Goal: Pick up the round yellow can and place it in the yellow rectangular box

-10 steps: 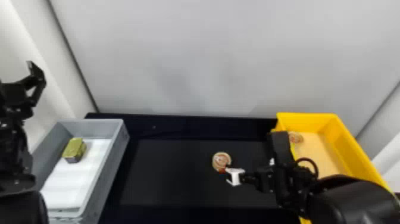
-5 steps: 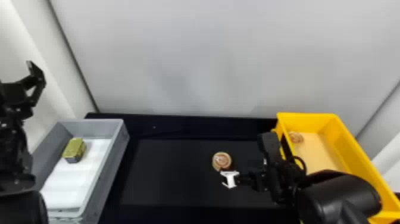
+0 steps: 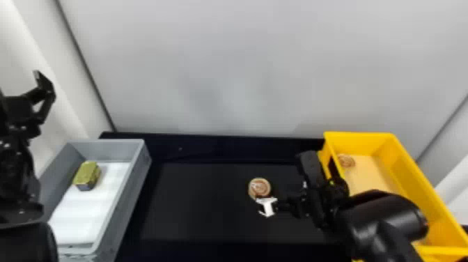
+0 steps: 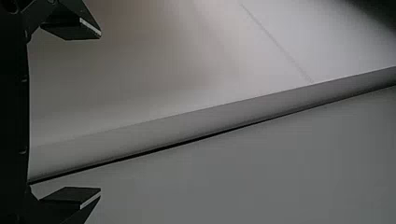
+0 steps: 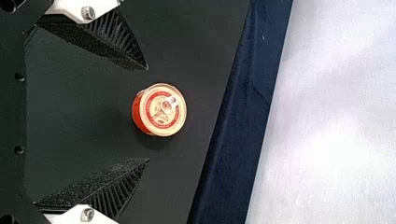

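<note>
Along the back, a smooth, pale grey wall (image 3: 236,69), with a dark seam slanting down at the left. Below, a matte black work surface (image 3: 202,209), bordered at the far edge by a creased, dark navy strip (image 5: 247,112). On the left, a grey box (image 3: 134,184) with straight, rigid-looking walls, and inside, a flat white sheet (image 3: 83,216) under a small gold block (image 3: 88,172) with a dark end. Above and behind that box's outer side, the left gripper (image 3: 43,89), fingers spread wide apart. On the right, the yellow rectangular box (image 3: 411,174), glossy-walled and open-topped, with another round can (image 3: 346,160) lying in the far part. In the way, right arm (image 3: 383,216), rounded and shiny black, across the near left side of the box. For the round yellow can (image 3: 259,188), a place on the black surface, between the two boxes and nearer the yellow one. Upright, lid facing up, long axis vertical; squat and cylindrical, with red side, metallic rim, cream and red printed lid and off-centre pull tab. At the can, the right gripper (image 3: 283,205), spread open, with ribbed, wedge-shaped black fingers (image 5: 116,39) on white brackets, apart from the can on both sides.
</note>
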Tool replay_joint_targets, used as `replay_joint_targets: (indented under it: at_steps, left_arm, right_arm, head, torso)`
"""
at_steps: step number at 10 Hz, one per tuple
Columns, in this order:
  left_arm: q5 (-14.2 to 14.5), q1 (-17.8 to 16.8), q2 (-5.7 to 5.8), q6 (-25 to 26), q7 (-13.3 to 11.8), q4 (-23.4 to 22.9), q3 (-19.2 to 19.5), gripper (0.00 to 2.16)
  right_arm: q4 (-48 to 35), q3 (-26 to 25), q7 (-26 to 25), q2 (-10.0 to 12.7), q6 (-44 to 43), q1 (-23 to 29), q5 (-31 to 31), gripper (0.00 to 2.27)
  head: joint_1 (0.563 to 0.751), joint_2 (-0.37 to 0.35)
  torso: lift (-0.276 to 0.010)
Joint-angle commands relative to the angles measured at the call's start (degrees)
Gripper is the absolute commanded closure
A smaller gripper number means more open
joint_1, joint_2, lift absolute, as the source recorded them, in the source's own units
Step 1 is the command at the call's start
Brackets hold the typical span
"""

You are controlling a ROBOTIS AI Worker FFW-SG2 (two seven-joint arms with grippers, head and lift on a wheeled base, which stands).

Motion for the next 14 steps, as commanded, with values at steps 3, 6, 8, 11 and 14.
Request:
replay_joint_targets:
  at_steps: [3, 6, 8, 11, 14]
  left_arm:
    - [-0.10, -0.27, -0.15, 0.00, 0.00, 0.23, -0.32, 0.10]
    - [-0.19, -0.53, -0.15, 0.09, 0.00, 0.49, -0.67, 0.10]
    - [-0.19, -0.62, -0.15, 0.09, 0.00, 0.67, -0.85, 0.10]
    - [-0.27, -0.88, -0.15, 0.09, 0.00, 1.02, -1.29, 0.10]
    - [-0.36, -1.06, -0.15, 0.09, 0.00, 1.28, -1.55, 0.10]
  right_arm:
    - [10.01, 0.17, 4.23, 2.49, -3.09, -4.54, 5.43, 0.08]
    - [18.01, 0.79, 5.55, 3.72, -5.64, -8.41, 5.78, 0.09]
    - [21.70, 0.96, 6.43, 4.69, -7.31, -11.04, 7.02, 0.09]
    - [24.87, 0.96, 7.92, 5.83, -8.28, -13.59, 8.77, 0.09]
    - [29.88, 0.96, 8.19, 7.15, -9.77, -15.61, 8.77, 0.10]
  head:
    - [0.694, 0.014]
    - [0.694, 0.014]
    - [0.694, 0.014]
    - [0.694, 0.014]
    - [0.694, 0.014]
  torso:
    - [-0.060]
    - [-0.060]
    - [-0.060]
    - [-0.060]
    - [-0.060]
